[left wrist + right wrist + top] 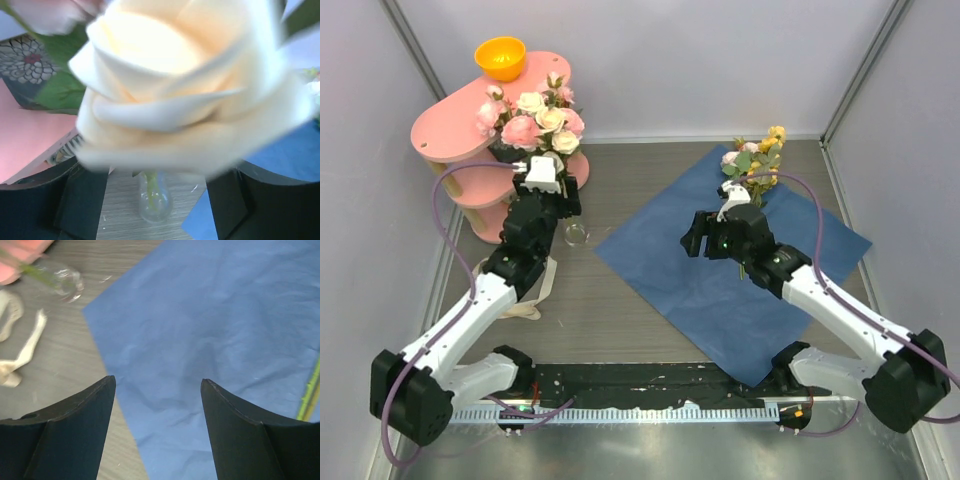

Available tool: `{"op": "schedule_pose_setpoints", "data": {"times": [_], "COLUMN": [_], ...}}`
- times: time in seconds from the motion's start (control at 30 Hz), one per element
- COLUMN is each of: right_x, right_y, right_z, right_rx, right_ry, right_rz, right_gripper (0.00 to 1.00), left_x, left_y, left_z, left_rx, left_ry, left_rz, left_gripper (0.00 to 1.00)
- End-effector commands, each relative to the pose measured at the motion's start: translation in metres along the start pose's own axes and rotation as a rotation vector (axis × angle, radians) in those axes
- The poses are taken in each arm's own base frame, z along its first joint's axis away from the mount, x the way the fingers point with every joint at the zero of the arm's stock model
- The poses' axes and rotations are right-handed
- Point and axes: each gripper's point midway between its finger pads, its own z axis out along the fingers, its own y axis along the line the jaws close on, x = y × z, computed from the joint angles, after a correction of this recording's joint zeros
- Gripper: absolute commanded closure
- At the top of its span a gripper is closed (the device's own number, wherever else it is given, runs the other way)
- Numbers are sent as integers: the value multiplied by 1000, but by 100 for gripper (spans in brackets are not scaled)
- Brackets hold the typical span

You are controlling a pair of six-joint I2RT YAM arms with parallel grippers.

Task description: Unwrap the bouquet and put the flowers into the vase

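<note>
Nearest, two arms rise from the near edge of the table [620, 330], one on each side. One cream ribbon [533, 292] lies loose on the table beside the left forearm. One sheet of blue paper [720, 280] lies spread flat under the right arm. One vase [576, 233] stands on the table just off the paper's left corner, and the left wrist view shows a green stem inside it.

The left tool [157, 175] has its fingers wide apart, one on either side of the vase below, and they grip nothing. Its arm reaches forward, and the wrist looks down on the vase. The right tool [157, 380] also has its fingers spread with nothing between them, and it hovers over the paper. Its arm slants inward from the right base.

The flowers form two groups. The first group [535, 115], roughly seven pink and cream blooms, stands just beyond the left tool. Its stems are hidden behind the arm, and one blurred cream bloom [185, 95] fills most of the left wrist view. The second group [755, 158], of yellow and pink blooms too small to count, lies on the paper's far corner just beyond the right tool.

Farthest are one pink shelf [450, 135] and one orange bowl [500, 57] on its top tier.
</note>
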Motion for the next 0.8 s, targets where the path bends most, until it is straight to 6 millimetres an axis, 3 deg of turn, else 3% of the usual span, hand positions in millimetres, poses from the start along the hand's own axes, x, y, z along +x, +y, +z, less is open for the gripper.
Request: {"op": "schedule_pose_setpoints", "data": {"times": [0.0, 0.07, 0.1, 0.27, 0.33, 0.43, 0.53, 0.73, 0.77], "right_x": [-23, -33, -31, -45, -41, -43, -44, -55, -48], "right_y": [-59, -83, -113, -162, -183, -199, -193, -197, -199], "right_z": [6, 10, 12, 22, 29, 44, 62, 93, 102], "right_rx": [323, 407, 478, 613, 678, 686, 607, 543, 539], "right_ry": [13, 31, 60, 54, 76, 95, 108, 73, 102], "right_rz": [60, 127, 184, 224, 231, 253, 221, 145, 134], "right_gripper": [25, 25, 26, 33, 36, 44, 53, 61, 63], "left_x": [-66, -78, -90, -115, -122, -121, -121, -113, -112], "left_y": [1, -13, -16, -47, -55, -59, -59, -61, -65], "left_z": [-27, -41, -53, -100, -119, -141, -158, -171, -174], "left_rx": [38, 139, 180, 431, 513, 577, 615, 656, 681], "left_ry": [-123, -110, -128, -106, -117, -90, -89, -92, -88], "left_rz": [-131, -151, -180, -231, -252, -245, -235, -245, -247], "left_gripper": [23, 20, 19, 17, 16, 17, 18, 20, 20]}}
